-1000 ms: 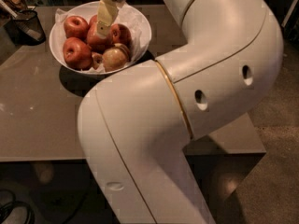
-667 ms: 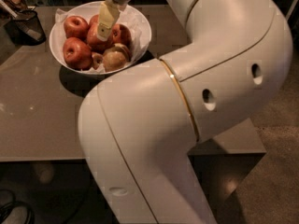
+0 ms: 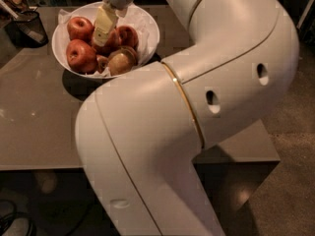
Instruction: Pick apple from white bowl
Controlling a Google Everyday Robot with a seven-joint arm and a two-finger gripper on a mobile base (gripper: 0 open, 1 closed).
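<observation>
The white bowl (image 3: 148,29) stands on the table at the top left, lined with crumpled white paper. It holds several red apples, one at the left (image 3: 80,27), one at the front left (image 3: 79,56), one at the right (image 3: 129,35), and a brownish one (image 3: 122,62) at the front. My gripper (image 3: 102,38) reaches down at a slant from the top edge into the middle of the bowl, right among the apples and against the middle one. My white arm fills the centre and right of the view.
A small black mesh cup (image 3: 28,27) stands at the table's left, beside the bowl. The brown table (image 3: 39,112) runs to a front edge low in the view, with dark floor (image 3: 290,181) below and to the right.
The gripper has shifted slightly left and lower among the apples. The bowl and the apples have not moved.
</observation>
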